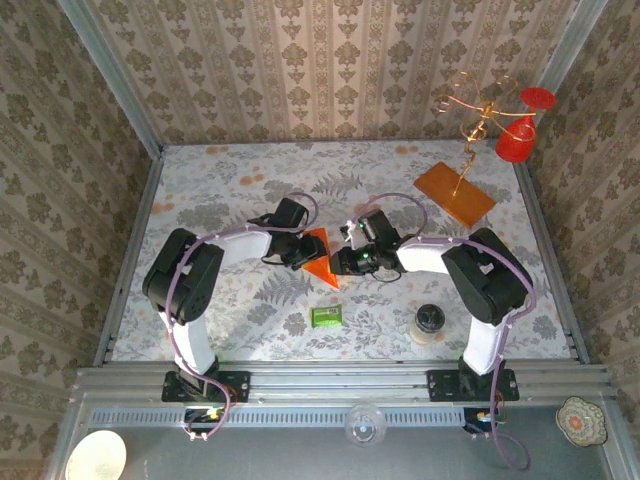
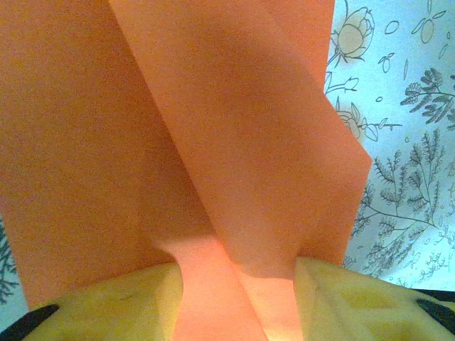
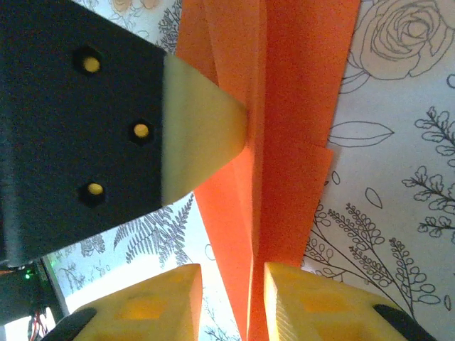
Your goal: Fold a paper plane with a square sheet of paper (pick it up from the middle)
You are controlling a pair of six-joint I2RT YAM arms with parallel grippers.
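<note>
Two robot arms meet over the middle of a floral-printed tablecloth (image 1: 250,190), with a bright orange sheet of thin paper (image 1: 322,264), folded lengthwise into a narrow pointed wedge, caught between them. From above, its tip points toward the near edge of the table.

The left gripper (image 1: 306,252) reaches in from the left. In its wrist view, the left gripper (image 2: 238,302) has the orange paper (image 2: 234,142) running down between its two yellow pads (image 2: 106,305). The paper fills the gap from one pad to the other, so the jaws sit at a middling width, parted over the folded layers. The right wrist view shows one yellow-tipped black finger (image 3: 202,135) of that gripper with its tip against the paper's left face (image 3: 298,106).

The right gripper (image 1: 341,263) faces it from the other side. Seen from its own wrist, the right gripper (image 3: 233,305) has the paper lying against the right-hand pad (image 3: 320,305). A sliver of tablecloth shows between the paper and the other pad, so the jaws are narrowly parted, straddling the fold without pinching it.

Near the front lie a small green packet (image 1: 326,316) and a small round jar with a dark top (image 1: 430,322). At the far right a brownish-orange board (image 1: 455,193) carries a gold wire stand (image 1: 478,110) hung with red cups (image 1: 515,143), well apart from the paper.
</note>
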